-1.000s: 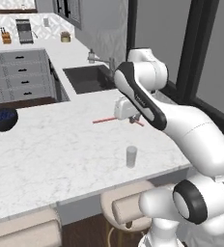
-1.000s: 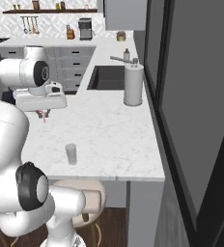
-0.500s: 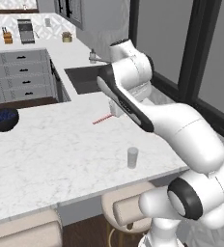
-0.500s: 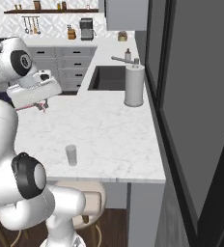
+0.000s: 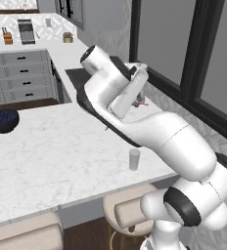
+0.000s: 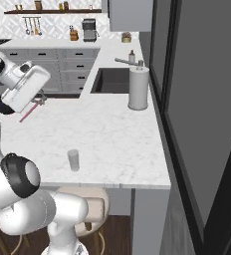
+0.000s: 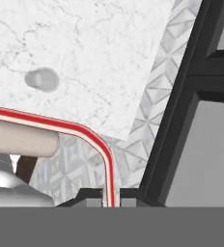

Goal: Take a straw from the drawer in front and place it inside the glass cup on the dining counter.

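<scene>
**Straw pinched in the gripper, held above the dining counter**

We see the straw (image 7: 61,125) caught between the two dark finger tips of our gripper (image 7: 111,195), which are pressed together on it. In the hand view the red straw rises from the tips and runs off in a curve toward the left edge. In the right base view it hangs as a thin red stick (image 6: 29,112) from the hand, tilted, in the air over the dining counter (image 6: 112,144) and not touching it. In the left base view only a short pink end (image 5: 142,104) peeps out beside the arm.

The glass cup (image 6: 73,160) stands upright on the dining counter, near the edge with the stools, well apart from the straw. From the hand view we look down on it as a small round grey shape (image 7: 42,79).

Further along the dining counter, a paper-towel roll (image 6: 138,88) stands by the sink (image 6: 107,80). A dark bowl (image 5: 2,120) sits on the counter's far left side. A beige stool (image 5: 127,211) is tucked under the counter's near edge, below the cup.
</scene>
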You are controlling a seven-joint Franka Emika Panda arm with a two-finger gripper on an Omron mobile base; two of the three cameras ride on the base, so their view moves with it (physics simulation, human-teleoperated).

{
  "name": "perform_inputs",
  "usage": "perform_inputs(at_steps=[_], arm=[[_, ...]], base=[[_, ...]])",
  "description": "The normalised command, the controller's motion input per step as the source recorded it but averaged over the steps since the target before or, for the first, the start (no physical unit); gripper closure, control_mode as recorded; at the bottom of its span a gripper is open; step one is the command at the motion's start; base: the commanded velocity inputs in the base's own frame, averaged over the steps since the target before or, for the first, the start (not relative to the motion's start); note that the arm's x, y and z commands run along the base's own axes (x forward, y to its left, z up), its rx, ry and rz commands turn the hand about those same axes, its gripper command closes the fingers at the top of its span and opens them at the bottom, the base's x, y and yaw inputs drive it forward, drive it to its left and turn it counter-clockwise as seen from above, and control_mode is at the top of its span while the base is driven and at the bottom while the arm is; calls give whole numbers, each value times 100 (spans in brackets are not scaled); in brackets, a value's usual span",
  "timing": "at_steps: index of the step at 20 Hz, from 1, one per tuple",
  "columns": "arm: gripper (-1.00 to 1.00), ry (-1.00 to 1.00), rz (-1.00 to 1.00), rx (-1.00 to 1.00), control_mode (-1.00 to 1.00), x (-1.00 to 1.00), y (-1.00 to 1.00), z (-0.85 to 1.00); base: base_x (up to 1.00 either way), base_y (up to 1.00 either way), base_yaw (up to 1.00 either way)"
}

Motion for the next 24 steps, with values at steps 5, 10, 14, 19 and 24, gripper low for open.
perform_inputs(at_steps=[5, 10, 14, 19, 24], arm=[[100, -4, -4, -44, -100, -21, -9, -15], [100, -9, -1, -28, -100, -13, -15, -35], [100, -17, 0, -24, -100, -3, -26, -28], [100, -19, 0, -20, -100, 0, -9, -32], [100, -14, 0, -12, -100, 0, -4, -31]], base=[[0, 0, 0], [0, 0, 0], [0, 0, 0], [0, 0, 0], [0, 0, 0]])
